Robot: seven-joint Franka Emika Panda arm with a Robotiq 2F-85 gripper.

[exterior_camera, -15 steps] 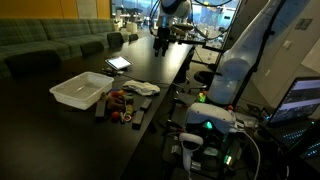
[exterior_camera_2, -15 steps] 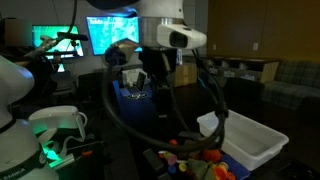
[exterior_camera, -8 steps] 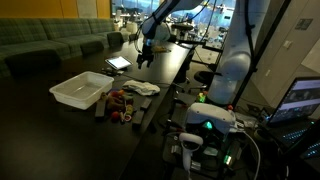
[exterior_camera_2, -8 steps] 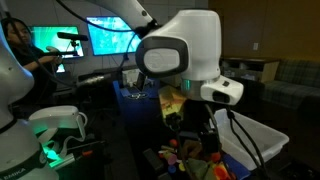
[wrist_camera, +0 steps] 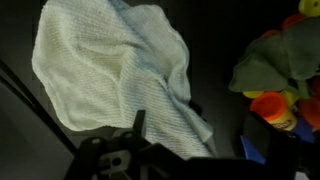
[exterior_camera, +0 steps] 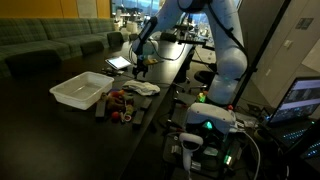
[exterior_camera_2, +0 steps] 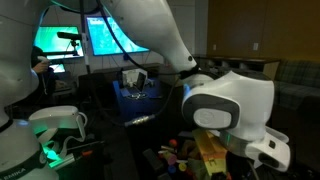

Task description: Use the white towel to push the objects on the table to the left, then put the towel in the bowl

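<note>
The white towel point(exterior_camera: 141, 88) lies crumpled on the dark table, next to a heap of small colourful objects point(exterior_camera: 120, 103). A white rectangular tub point(exterior_camera: 82, 91), the bowl, stands beyond the heap. My gripper point(exterior_camera: 140, 71) hangs well above the towel and looks open and empty. In the wrist view the towel point(wrist_camera: 105, 65) fills the left and middle, the objects point(wrist_camera: 275, 75) sit at the right, and my gripper point(wrist_camera: 195, 140) is well above the towel's lower edge. In an exterior view the towel is out of the frame, and only some objects point(exterior_camera_2: 182, 154) show.
A tablet-like device point(exterior_camera: 118, 63) lies on the table behind the towel. The table's edge point(exterior_camera: 160, 100) runs close by the towel, with lit equipment point(exterior_camera: 205, 125) beyond it. A couch point(exterior_camera: 50, 45) lines the far side.
My arm has swung from high over the far end of the table down and forward, so that the gripper now hangs well above the towel. The towel and the objects have not moved.
</note>
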